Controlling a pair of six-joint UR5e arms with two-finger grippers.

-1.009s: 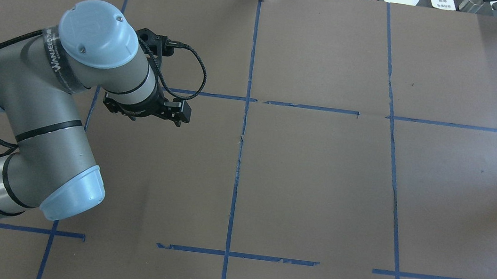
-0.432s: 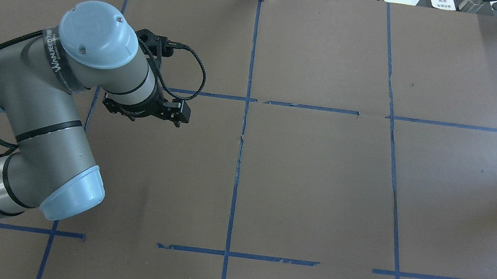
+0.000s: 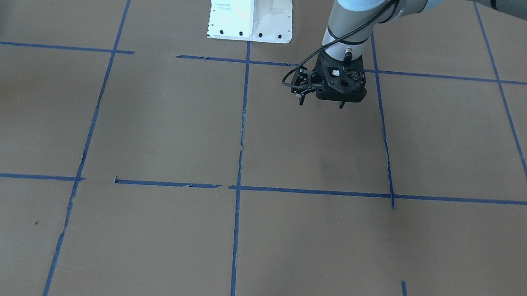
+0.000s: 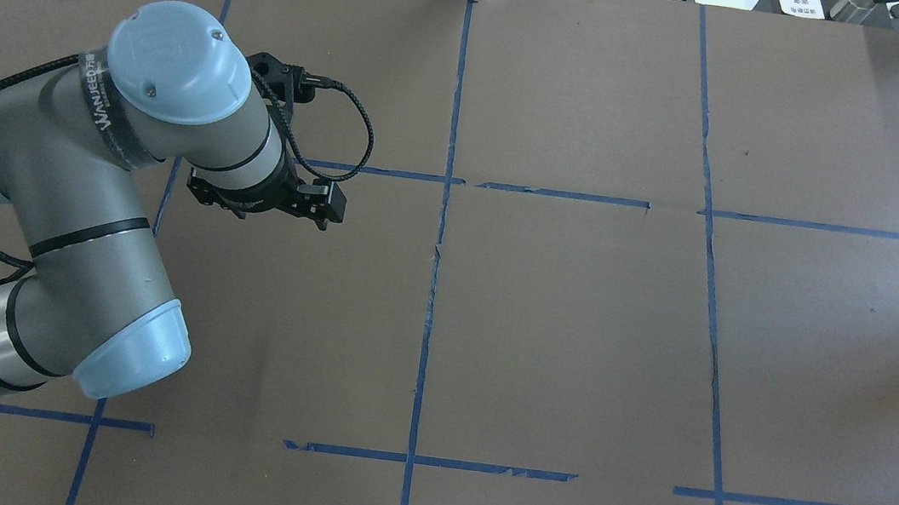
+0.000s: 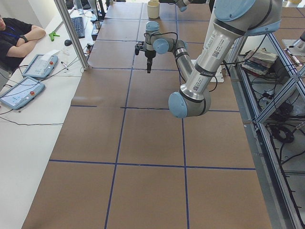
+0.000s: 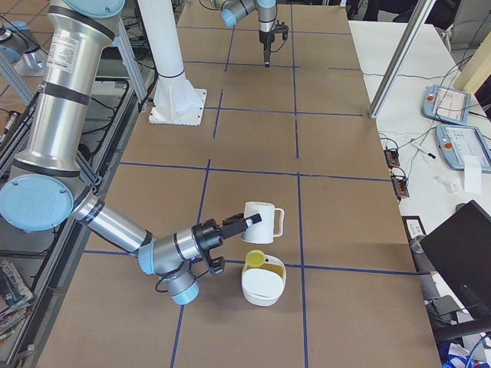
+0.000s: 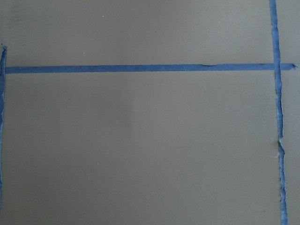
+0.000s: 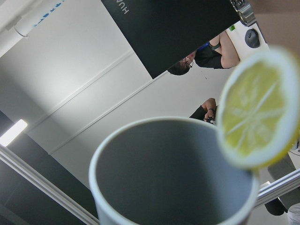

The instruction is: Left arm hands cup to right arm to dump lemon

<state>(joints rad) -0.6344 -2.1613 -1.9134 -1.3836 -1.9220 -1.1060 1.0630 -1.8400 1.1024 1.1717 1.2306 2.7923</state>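
Toward the table's right end, in the right-side view, the right arm (image 6: 115,222) is reaching low over the brown paper (image 6: 345,222). The right gripper (image 6: 244,223) is lying against the wall of the cup (image 6: 261,220), on the side away from the handle. I cannot tell from there whether its jaws are clenched on the cup.

The cup is showing upside down just beyond a white bowl (image 6: 265,290), which is sitting on a blue tape line (image 6: 353,270). The lemon (image 6: 255,259) is showing as a yellow slice at the bowl's top, just under the cup. In the right wrist view it is blurring across the right rim of the cup's grey mouth. From the bowl toward the operators' side, a grid square of bare paper is running out to the paper's edge.

Well apart, the left arm (image 4: 81,181) is hanging over the table's left half with the left gripper (image 3: 340,97) pointing down near a tape crossing. Bare paper is spreading from it toward the centre line and the front edge. Thin black tips are poking out below its bracket (image 3: 339,76), and those jaws are spread.
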